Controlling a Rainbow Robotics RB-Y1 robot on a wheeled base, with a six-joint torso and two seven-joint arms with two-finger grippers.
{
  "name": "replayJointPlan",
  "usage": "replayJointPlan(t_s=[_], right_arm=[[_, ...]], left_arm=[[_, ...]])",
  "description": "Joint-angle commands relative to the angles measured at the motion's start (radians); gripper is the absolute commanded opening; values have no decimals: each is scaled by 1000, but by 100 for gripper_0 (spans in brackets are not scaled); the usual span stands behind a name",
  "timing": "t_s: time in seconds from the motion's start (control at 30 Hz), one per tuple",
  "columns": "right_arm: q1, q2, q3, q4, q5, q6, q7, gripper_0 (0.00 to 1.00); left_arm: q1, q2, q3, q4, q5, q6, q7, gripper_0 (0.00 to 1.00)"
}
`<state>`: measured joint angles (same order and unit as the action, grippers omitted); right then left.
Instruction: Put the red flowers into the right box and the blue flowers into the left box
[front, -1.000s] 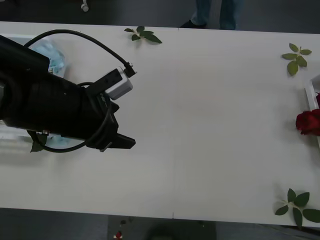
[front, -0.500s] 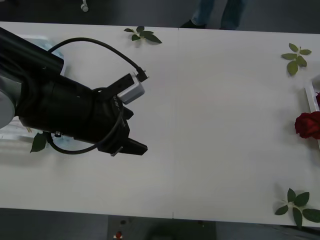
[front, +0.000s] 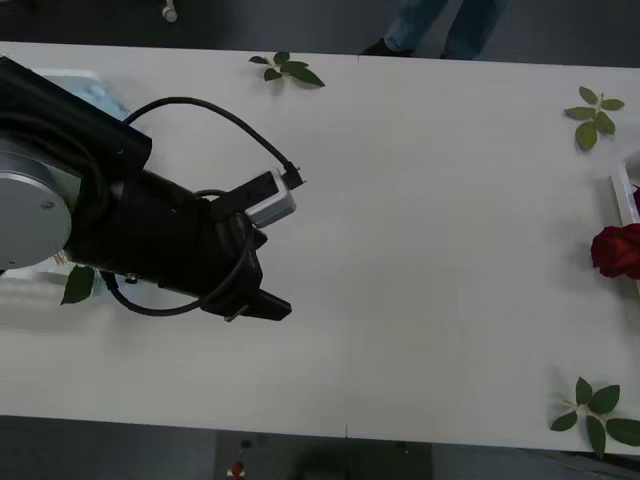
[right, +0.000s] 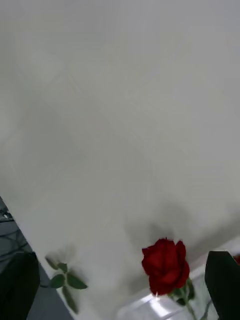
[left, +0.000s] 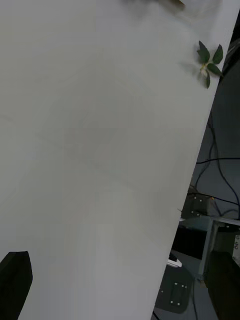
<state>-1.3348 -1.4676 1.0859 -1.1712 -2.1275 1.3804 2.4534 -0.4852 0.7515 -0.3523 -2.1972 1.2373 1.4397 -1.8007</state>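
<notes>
Resting at the right edge of the white surface (front: 420, 200), a red rose (front: 617, 250) lies with its bloom on the rim of the right box (front: 621, 195). At the far left, pale blue flowers (front: 105, 100) sit in the left box (front: 60, 76), mostly hidden by the left arm. The left claw (front: 262, 303) hangs over the surface left of its centre, released, its dark fingers (left: 15, 280) spread wide and holding nothing. The right claw (right: 125, 292) is also released, fingers (right: 224, 280) apart, above the rose. Loose leaf sprigs (front: 288, 68) lie along the edges.
</notes>
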Motion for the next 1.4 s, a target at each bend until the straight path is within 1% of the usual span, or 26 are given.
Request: replayJointPlan(t_s=[0.03,0.13,0.23,0.33,0.43,0.47,0.53,0.57,0.67,0.77,0.8,0.97,1.07,1.1,1.17,1.23,1.27,1.33,1.37,1.4], right_arm=[[36,-105,8,-249,-129,-215,18,97],[80,-114,8,-375,-200,-363,68,97],[134,-114,8,-484,-207,-506,125,97],[220,-100,8,-559,-218,-650,179,96],[324,-54,6,-602,-223,-781,252,96],[342,-46,8,-607,-221,-799,252,97],[407,-23,6,-616,-219,-845,252,97],[439,-17,6,-617,-215,-856,252,96],[491,-14,6,-608,-195,-857,252,96],[502,-13,6,-578,-135,-824,252,96],[502,-13,-4,-559,-111,-788,252,96],[502,9,-121,-453,-43,-538,252,97],[502,30,-230,-398,21,-365,252,96],[502,39,-265,-384,44,-310,252,97],[502,58,-311,-367,72,-242,252,97],[502,82,-363,-352,95,-167,252,97],[502,93,-386,-344,100,-135,252,97],[502,105,-405,-338,103,-109,252,97],[502,113,-409,-338,103,-100,252,96],[502,113,-408,-341,103,-101,252,96]], left_arm=[[-23,-4,-16,-12,-38,18,-35,100],[-19,-4,-16,-12,-32,19,-35,100],[-18,-4,-16,-12,-21,19,-35,100],[-15,-4,-16,-12,-16,19,-40,100],[-15,-4,-16,-12,-7,21,-49,100],[-13,-4,-16,-12,-4,21,-52,100],[-13,-4,-16,-12,5,25,-57,100],[-13,-4,-16,-12,11,30,-60,100],[-13,-6,-14,-12,44,41,-74,100],[-13,-6,-10,-12,87,59,-86,100],[-13,-4,-8,-12,103,64,-94,100],[-4,-4,-8,-12,165,71,-132,100],[-4,-4,-8,-12,176,71,-174,100],[-4,-6,-10,-12,172,70,-209,100],[-4,-6,-10,-12,166,64,-273,100],[-4,-6,-8,-12,159,56,-404,100],[-3,-6,-8,-12,142,48,-500,100],[-3,-6,-8,-12,123,34,-634,100],[2,-4,-8,-12,103,18,-747,100],[5,-4,-8,-12,97,10,-790,100]])
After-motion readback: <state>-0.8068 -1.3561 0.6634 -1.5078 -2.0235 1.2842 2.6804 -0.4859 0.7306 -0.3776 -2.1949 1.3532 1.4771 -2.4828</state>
